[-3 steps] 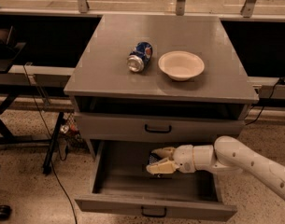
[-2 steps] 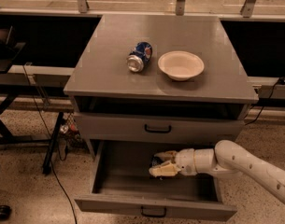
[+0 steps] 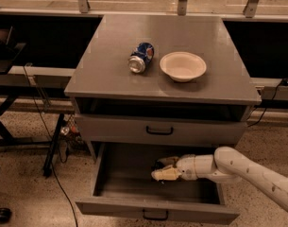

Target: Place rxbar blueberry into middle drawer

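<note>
Below the grey cabinet top (image 3: 105, 74), my gripper (image 3: 161, 170) reaches inside the open drawer (image 3: 127, 178); whether it grips the snack bar I cannot tell, so placement looks close but unconfirmed.

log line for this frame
claw: inside open middle drawer | rxbar blueberry: cannot tell | cabinet top: soda can, bowl

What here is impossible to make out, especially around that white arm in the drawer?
1. Camera view: whether the hand, low inside the open drawer, holds the snack bar; the hand itself and the shadow hide it.
2. Camera view: where the arm comes from; the right edge cuts it off.
3. Camera view: the print on the can; too small to read.
</note>
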{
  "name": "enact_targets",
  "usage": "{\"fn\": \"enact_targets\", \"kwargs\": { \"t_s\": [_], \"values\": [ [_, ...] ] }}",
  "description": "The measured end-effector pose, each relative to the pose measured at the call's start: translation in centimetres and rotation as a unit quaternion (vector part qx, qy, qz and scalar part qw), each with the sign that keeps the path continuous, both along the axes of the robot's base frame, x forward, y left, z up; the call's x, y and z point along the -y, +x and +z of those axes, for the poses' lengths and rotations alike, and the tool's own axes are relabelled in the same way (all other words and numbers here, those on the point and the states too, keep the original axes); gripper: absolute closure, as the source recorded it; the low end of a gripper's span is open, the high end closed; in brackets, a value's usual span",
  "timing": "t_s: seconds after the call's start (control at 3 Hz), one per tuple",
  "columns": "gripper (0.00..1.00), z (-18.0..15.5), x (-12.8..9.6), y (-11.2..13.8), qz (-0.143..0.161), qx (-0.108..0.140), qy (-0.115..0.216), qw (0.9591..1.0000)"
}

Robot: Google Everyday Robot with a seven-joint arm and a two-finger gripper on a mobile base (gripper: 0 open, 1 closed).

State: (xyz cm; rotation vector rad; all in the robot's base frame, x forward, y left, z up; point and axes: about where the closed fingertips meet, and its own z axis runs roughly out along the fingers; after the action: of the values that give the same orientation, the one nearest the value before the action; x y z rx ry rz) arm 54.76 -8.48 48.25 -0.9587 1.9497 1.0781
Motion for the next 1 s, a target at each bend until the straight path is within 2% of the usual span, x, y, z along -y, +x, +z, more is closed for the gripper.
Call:
{"fn": "enact_targets", "kwargs": {
  "t_s": [0.33, 0.67, 1.0],
  "values": [
    [1.0, -1.8, 0.6, 0.4, -0.016, -0.018, -0.004, 0.9997],
    [0.83, -3.1, 1.4, 0.4, -0.034, -0.033, -0.003, 0.9989],
    [0.6, -3.8, 2.2, 0.3, -0.049, -0.042, 0.001, 0.9979]
  ]
}}
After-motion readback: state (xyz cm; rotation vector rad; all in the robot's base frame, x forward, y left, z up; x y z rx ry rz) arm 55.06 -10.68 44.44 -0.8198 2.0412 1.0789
